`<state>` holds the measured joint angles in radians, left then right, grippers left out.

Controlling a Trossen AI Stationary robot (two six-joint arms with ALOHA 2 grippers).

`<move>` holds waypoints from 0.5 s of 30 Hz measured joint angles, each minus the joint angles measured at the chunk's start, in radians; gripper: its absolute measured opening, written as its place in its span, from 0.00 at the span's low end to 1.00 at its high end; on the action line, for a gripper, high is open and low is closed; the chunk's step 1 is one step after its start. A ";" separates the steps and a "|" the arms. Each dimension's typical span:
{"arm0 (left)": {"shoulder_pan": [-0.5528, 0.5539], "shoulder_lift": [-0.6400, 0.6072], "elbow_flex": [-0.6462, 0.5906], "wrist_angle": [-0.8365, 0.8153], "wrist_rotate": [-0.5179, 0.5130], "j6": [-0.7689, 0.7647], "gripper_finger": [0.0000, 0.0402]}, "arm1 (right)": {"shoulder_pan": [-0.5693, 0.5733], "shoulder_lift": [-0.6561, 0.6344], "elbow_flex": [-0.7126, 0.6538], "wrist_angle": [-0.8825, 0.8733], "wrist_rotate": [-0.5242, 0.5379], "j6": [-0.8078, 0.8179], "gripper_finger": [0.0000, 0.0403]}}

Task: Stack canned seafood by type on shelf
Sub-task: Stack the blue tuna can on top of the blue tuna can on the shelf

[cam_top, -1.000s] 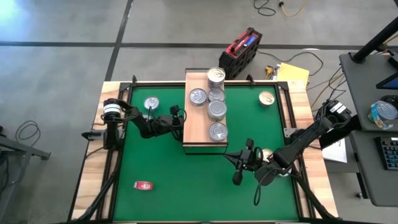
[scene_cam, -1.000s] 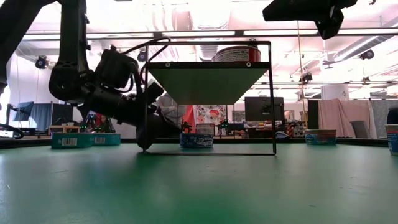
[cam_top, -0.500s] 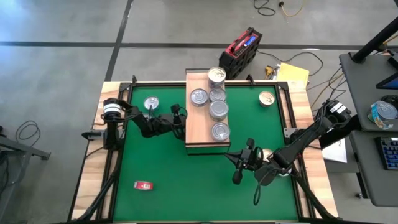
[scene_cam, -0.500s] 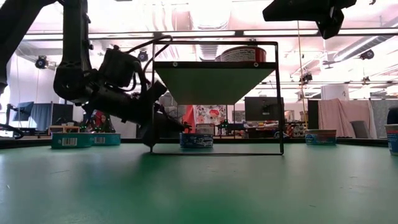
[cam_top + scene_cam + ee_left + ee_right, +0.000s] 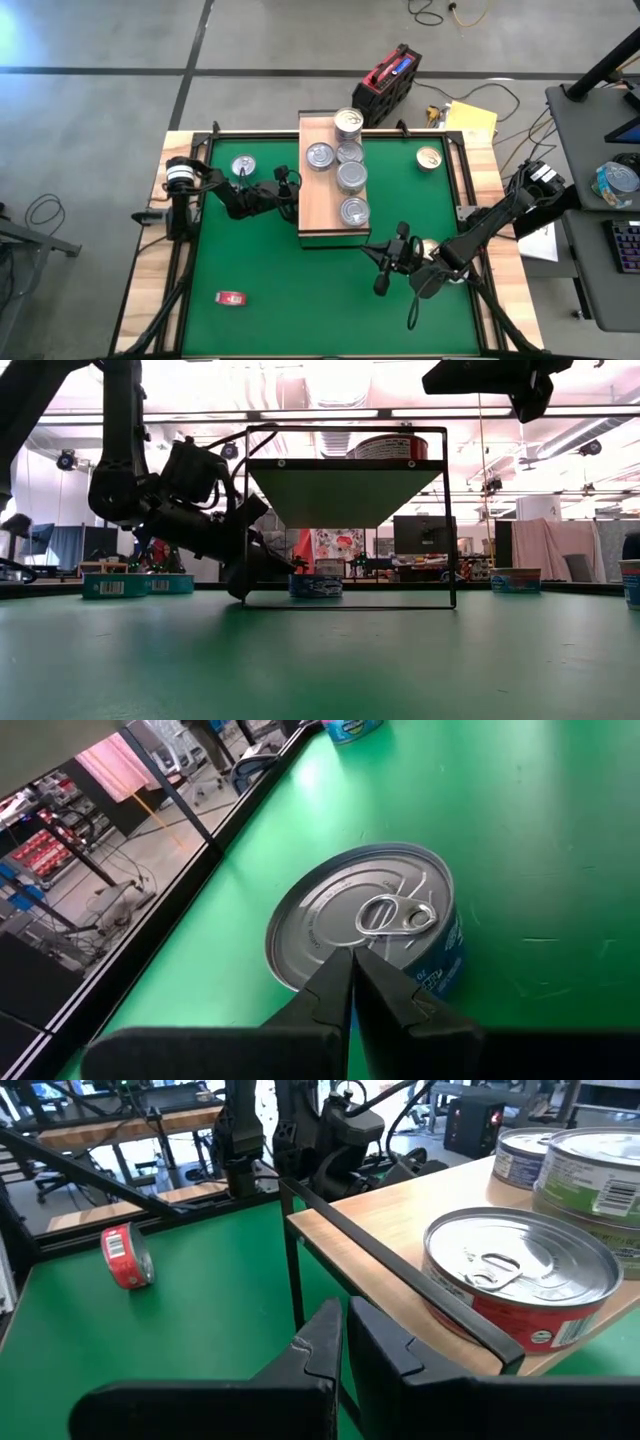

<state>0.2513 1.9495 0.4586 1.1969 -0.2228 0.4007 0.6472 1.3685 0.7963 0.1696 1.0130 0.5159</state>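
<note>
- Your left gripper (image 5: 290, 190) was down low at the left edge of the shelf (image 5: 316, 205), reaching in underneath the board, fingers pressed together with nothing pinched between them.
- From its wrist cam, those closed fingertips (image 5: 352, 982) sat right at the near rim of a silver-lidded tin with a blue label (image 5: 366, 927), which was lying flat on the green mat (image 5: 290, 285) beside the shelf's dark frame. Can't tell if they were actually touching it or just hovering over it.
- Your right gripper (image 5: 380, 262) was up off the mat just past the shelf's near right corner, also closed and empty.
- Its wrist cam looked along the shelf top: a red-labelled tin (image 5: 522, 1283) sat closest at the board's end, with more tins (image 5: 590, 1172) lined up behind it.
- From above, you had five silver tins on the shelf: four in a line down the right side (image 5: 349, 177) and one more (image 5: 319, 155) beside them on the left.
- Loose ones on the mat: a silver tin (image 5: 243, 166) near the left arm, a gold-lidded one (image 5: 429, 158) at the far right, and another (image 5: 429, 246) half hidden by the right arm.
- A small red tin lay on its side alone at the near left of the mat.
</note>
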 joint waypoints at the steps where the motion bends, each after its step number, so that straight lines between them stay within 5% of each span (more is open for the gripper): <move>1: 0.000 0.000 0.000 -0.001 -0.002 0.003 0.00 | 0.000 0.000 0.000 0.000 0.005 0.000 0.03; 15: 0.005 -0.006 -0.006 -0.019 -0.122 0.004 0.00 | 0.000 0.000 0.000 0.000 0.010 0.000 0.03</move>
<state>0.2565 1.9437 0.4527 1.1776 -0.3453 0.4049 0.6472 1.3685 0.7963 0.1699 1.0226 0.5158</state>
